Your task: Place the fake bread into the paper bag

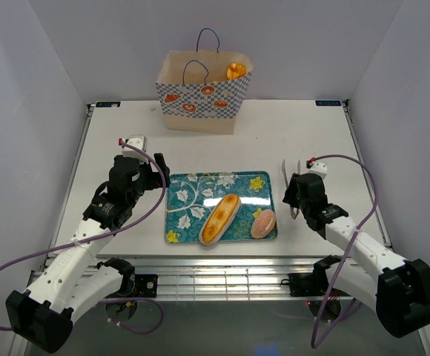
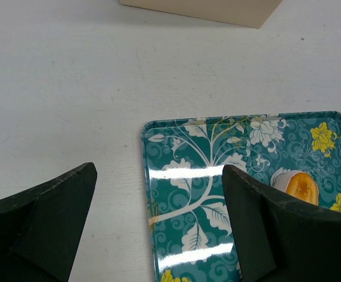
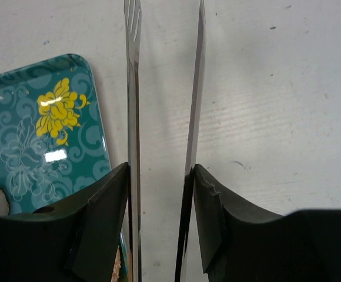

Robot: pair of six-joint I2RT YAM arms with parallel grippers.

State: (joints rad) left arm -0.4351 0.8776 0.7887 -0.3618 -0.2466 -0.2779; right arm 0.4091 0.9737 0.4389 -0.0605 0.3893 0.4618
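**While two breads lie on the tray, the right gripper clasps the tongs**

Where the white table [image 1: 274, 133] runs back between pale walls, both arms reach in from its near edge. The left arm [image 1: 89, 245] bends toward the tray's left side. The left gripper [image 2: 159, 171] hangs there with its fingers spread wide and nothing between them, one over bare table and the other over the tray's left part. The right arm [image 1: 363, 248] stretches to the tray's right. The right gripper [image 3: 160, 170] has its fingers set narrow, each pressed against the outside of one arm of the tongs.

The bag [image 1: 200, 104] stands upright at the table's far edge with its mouth open and its blue handles up. The tray [image 1: 193, 200], teal with white and yellow flowers, lies flat in the middle between the arms. On it the baguette [image 1: 220, 219] lies slantwise, its near end reaching the near rim. The tongs [image 1: 295, 185] are held up just right of the tray, tips pointing away, their two arms apart. The bun [image 1: 263, 223], pink on top, sits at the tray's near right corner. A small orange pastry [image 1: 236, 71] shows inside the bag by the right side of its mouth.
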